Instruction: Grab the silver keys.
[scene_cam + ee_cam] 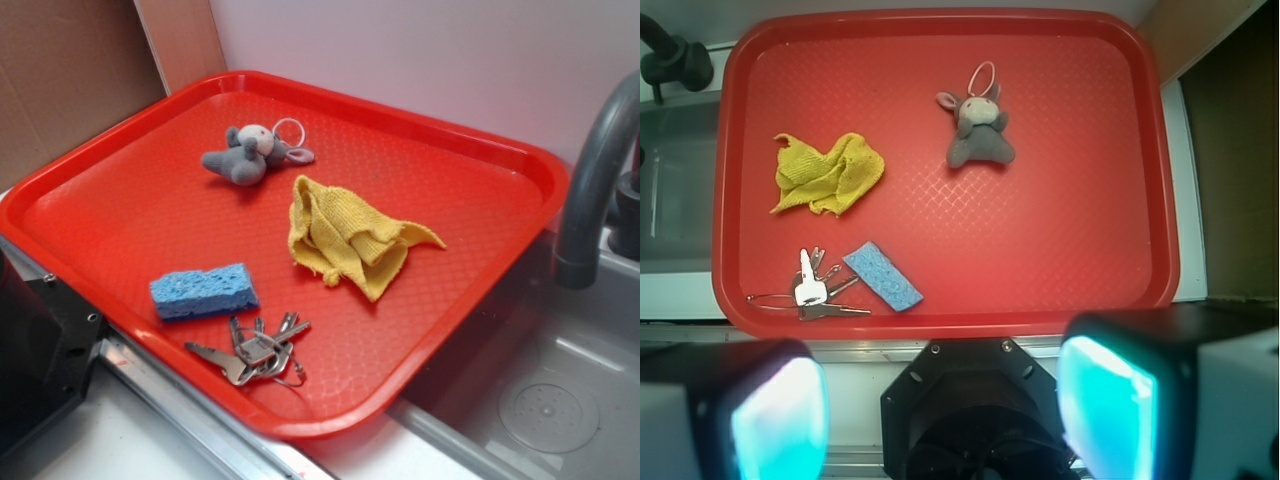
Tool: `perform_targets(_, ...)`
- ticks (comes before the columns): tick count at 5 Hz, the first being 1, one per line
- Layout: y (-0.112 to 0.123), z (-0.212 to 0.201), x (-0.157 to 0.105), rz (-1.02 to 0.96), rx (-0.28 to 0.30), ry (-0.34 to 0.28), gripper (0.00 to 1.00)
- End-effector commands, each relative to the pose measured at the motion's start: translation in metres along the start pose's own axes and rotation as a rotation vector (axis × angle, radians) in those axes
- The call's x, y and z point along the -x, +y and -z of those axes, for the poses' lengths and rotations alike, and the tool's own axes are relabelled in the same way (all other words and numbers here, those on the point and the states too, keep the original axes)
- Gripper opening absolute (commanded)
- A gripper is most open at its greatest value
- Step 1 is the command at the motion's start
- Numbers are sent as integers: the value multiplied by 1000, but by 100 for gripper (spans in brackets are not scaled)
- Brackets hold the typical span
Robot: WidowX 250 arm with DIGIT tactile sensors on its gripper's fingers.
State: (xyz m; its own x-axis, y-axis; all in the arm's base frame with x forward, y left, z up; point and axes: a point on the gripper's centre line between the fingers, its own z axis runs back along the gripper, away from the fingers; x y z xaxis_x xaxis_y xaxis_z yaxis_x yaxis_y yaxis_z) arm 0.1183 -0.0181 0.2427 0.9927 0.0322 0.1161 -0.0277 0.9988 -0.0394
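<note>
Gripper fingers do not show clearly in the exterior view, only a black body at the left edge, while the small bunch of flat silver metal keys [257,355] lies near the red plastic tray's [520,175] front rim, just beside the blue sponge [204,291]. From the wrist view the gripper [940,420] stands wide apart and empty, its fingertips [775,420] glowing, with the keys at about eleven o'clock from it, fanned roughly along the near rim.

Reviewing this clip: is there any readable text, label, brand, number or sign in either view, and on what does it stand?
None can be read.
Keys: any stamping is too small to make out.
Sponge, yellow cloth, plush mouse and red tray: no print visible.
Gripper: no marking visible.
</note>
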Motion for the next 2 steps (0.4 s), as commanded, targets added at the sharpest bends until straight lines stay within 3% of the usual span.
perform_targets(1, 0, 0, 0, 0, 0, 0, 100)
perform_targets(2, -31, 33, -12, 254, -14, -28, 100)
